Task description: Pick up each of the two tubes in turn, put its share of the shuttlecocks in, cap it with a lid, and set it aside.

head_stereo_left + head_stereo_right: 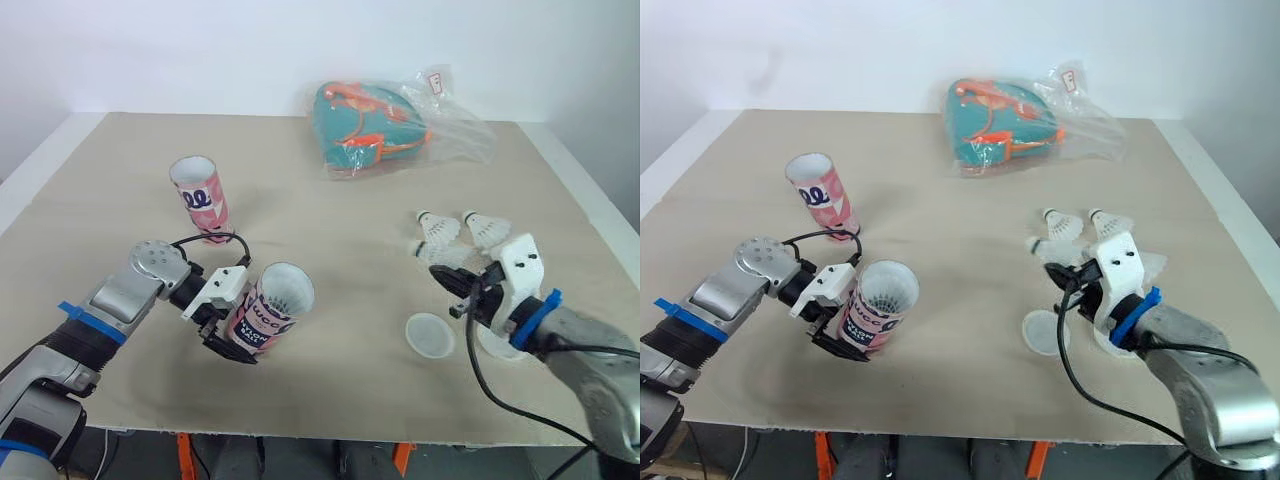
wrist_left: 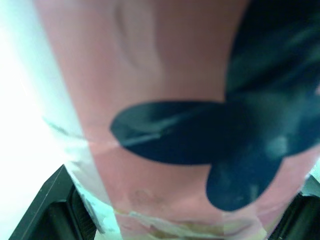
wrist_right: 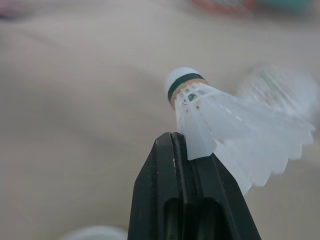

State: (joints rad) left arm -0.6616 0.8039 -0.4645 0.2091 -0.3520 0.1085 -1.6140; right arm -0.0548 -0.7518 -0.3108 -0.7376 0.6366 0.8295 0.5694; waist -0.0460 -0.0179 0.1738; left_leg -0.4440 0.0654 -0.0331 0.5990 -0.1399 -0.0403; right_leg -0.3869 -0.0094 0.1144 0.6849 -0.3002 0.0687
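— Where's the tube point(image 1: 270, 308)?
— Your left tool point(image 1: 232, 338) clamps it, tilted, left of the lids point(image 1: 429, 335); its base is hidden. Your right tool point(image 3: 172, 140) pinches a shuttlecock point(image 3: 225, 125) just beyond those lids.

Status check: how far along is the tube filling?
Done: at least one shuttlecock is in the held tube, both tubes are uncapped. In hand: left gripper holds one pink tube tilted, mouth open; right gripper pinches a shuttlecock. Left: three shuttlecocks on the table, two lids lying loose, and the whole second tube, standing open.

held tube point(image 1: 268, 310): letters "ucc", rest unreadable | standing tube point(image 1: 200, 198): print unreadable
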